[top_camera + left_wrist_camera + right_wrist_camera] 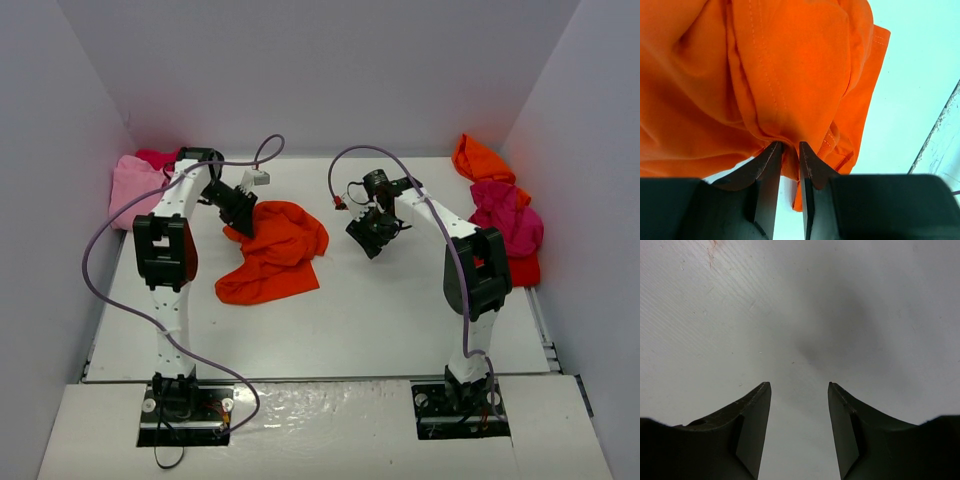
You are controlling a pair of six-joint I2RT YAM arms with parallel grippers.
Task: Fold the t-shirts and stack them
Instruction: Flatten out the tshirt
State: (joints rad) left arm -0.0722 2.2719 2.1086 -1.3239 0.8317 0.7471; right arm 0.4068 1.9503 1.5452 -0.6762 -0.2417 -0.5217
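At the near edge of the bench (380, 330) I see the two arm bases bolted side by side, each with a purple cable (95, 275) looping up from it. The left arm (163, 250) rises and reaches forward and inward. The left jaws are nearly together, opening just above a bunched fold of the orange-red tee (790, 65). In the left wrist view the cloth fills most of the frame, with stitched seams running down into the narrow gap between the two dark jaw tips, and pale bench shows to the right of it. From the top camera that orange-red tee (275, 255) lies as a crumpled heap left of the bench's middle, between the two arms, and the jaws are just above its far left edge. The right arm (470, 265) bends inward, so the right jaws sit just right of the heap without touching it. The right wrist view shows them about half open with nothing between them, only bare grey-white bench and a soft shadow. Farther back on the left, a light pink tee (135, 185) is bundled by the side wall, with a magenta one (158, 157) just behind it. On the far right, an orange tee (482, 160) lies against the wall. Nearer than that is a second magenta tee (505, 220), heaped over a red tee (525, 268).
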